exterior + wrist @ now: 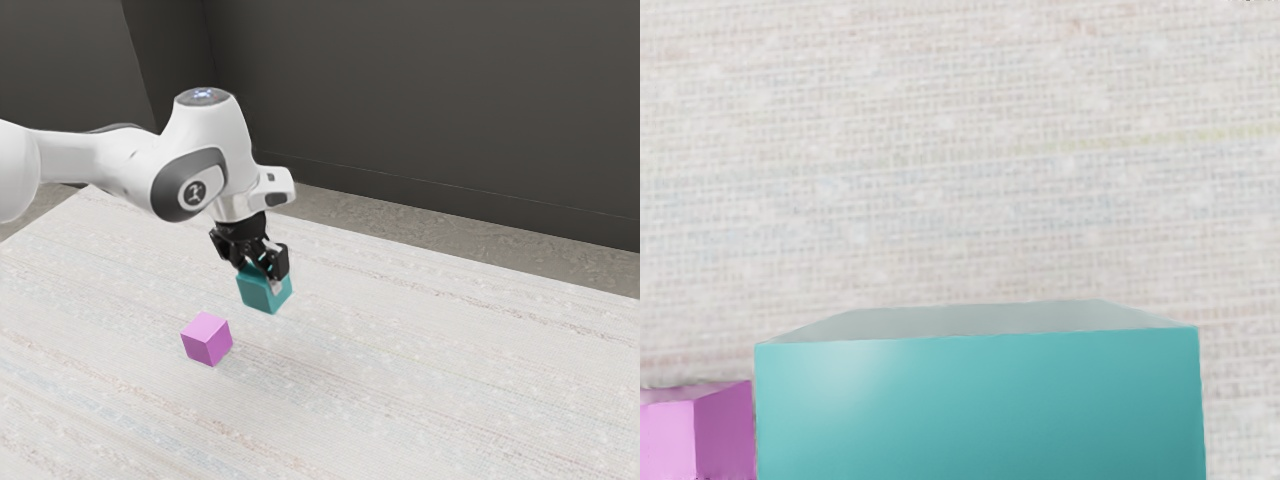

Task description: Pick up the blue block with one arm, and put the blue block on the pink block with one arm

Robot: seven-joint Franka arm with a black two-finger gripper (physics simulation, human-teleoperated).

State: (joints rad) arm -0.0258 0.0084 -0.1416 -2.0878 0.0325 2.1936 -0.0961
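Observation:
A teal-blue block (pixel 265 292) hangs above the table, and my black gripper (pixel 262 268) is shut on its upper part. The block is lifted off the surface. A pink block (pixel 207 338) rests on the table, below the held block and toward the exterior view's left. In the wrist view the teal-blue block (pixel 980 400) sits large just under my hand, and a corner of the pink block (pixel 695 430) peeks out beside it.
The pale woven tabletop (pixel 430 380) stretches wide to the exterior view's right and front. A dark wall (pixel 450 100) runs behind the table's far edge.

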